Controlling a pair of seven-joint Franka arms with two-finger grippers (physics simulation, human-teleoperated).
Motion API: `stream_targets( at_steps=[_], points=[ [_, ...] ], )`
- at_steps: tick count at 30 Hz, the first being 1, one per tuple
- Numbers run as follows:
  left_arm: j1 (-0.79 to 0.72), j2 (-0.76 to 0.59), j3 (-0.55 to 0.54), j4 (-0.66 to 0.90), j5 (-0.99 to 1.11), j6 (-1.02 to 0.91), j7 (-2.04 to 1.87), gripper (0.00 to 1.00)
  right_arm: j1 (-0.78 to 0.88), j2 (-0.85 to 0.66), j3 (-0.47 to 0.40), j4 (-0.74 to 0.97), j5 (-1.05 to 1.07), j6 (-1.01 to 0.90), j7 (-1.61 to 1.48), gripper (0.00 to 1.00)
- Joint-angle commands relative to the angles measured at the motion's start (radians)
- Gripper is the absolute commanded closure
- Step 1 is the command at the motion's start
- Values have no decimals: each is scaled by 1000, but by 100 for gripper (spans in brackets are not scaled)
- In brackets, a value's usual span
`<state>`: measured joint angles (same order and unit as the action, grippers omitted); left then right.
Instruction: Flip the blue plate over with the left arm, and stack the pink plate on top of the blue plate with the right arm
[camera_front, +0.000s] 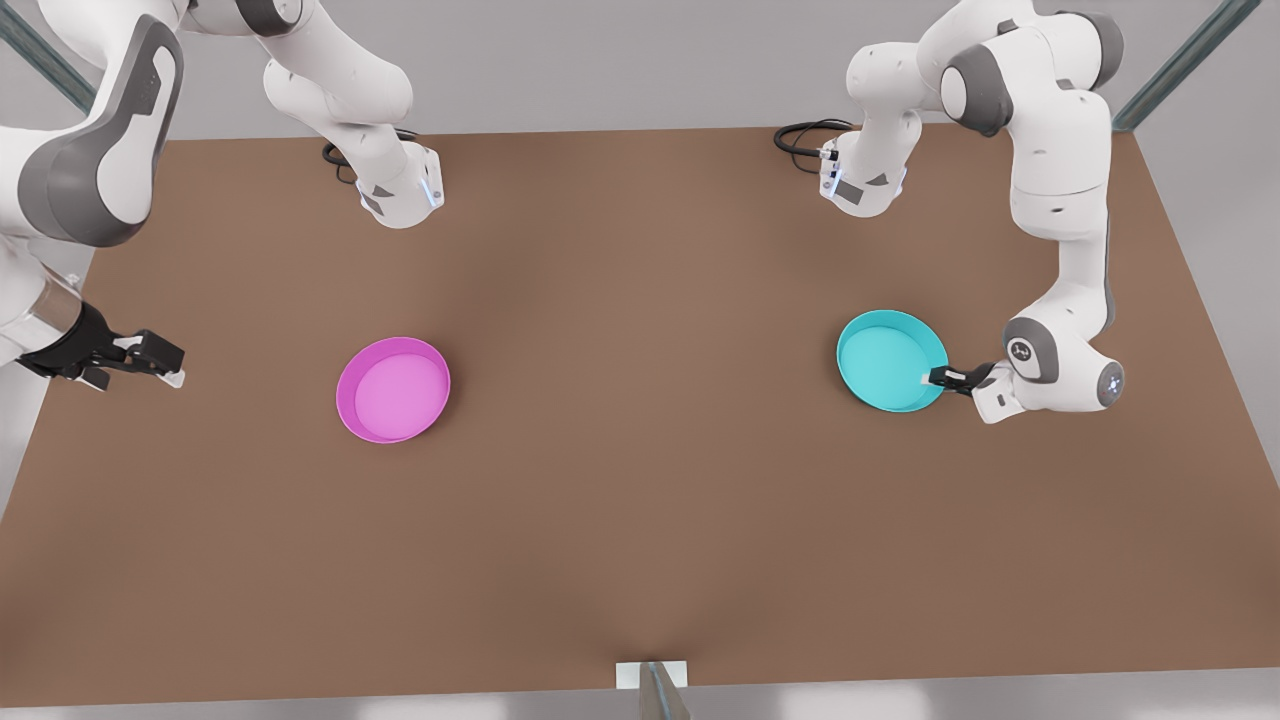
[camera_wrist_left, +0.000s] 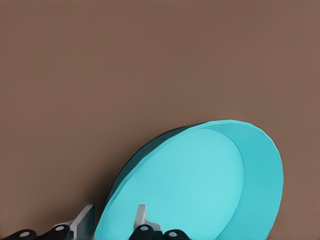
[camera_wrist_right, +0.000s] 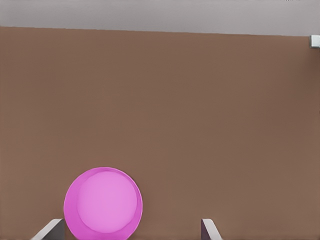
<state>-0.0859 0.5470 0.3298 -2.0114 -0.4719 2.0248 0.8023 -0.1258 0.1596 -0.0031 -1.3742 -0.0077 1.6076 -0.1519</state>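
The blue plate (camera_front: 885, 358) lies rim up on the brown table at the front view's right. My left gripper (camera_front: 930, 377) reaches in from its right side and is open astride the rim, one finger (camera_wrist_left: 141, 216) inside the dish and the other outside the wall; in the left wrist view the blue plate (camera_wrist_left: 200, 180) looks tipped up. The pink plate (camera_front: 393, 390) rests rim up, left of centre. My right gripper (camera_front: 163, 362) hovers open near the table's left edge, well apart from it. In the right wrist view the pink plate (camera_wrist_right: 103, 203) sits ahead between the spread fingers (camera_wrist_right: 50, 230).
Both arm bases (camera_front: 400, 190) and black cable loops (camera_front: 805, 135) stand along the table's far edge. A small white bracket (camera_front: 650, 674) sits at the middle of the front edge. Bare brown table (camera_front: 640, 400) stretches between the two plates.
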Motion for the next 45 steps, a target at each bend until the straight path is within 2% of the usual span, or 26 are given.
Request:
stream_targets(
  at_steps=[1, 5, 10, 20, 35, 39, 45],
  points=[
    [0, 1, 0, 0, -10, 0, 0, 55, 0, 0, 0, 1, 0, 0, 0, 0],
    [0, 10, -2, 0, -10, 11, 0, 56, 0, 1, 0, 0, 0, 0, 0, 0],
    [0, 11, -8, 0, -11, 12, 0, 66, 0, 0, 0, 0, -3, -2, 0, 0],
    [0, 19, -8, 8, -11, 17, 0, 74, 0, 0, 0, 1, -2, -2, 0, 0],
    [0, 19, -8, 17, -11, 6, 0, 78, -2, 0, 0, 1, -2, 0, 0, 0],
    [0, 13, -8, 49, -11, -43, -6, 78, -2, 1, 0, 1, -3, 0, 2, 0],
    [-6, 10, -8, 200, -5, -205, -92, 78, -2, 0, 0, 1, -2, 0, 2, 0]
  ],
)
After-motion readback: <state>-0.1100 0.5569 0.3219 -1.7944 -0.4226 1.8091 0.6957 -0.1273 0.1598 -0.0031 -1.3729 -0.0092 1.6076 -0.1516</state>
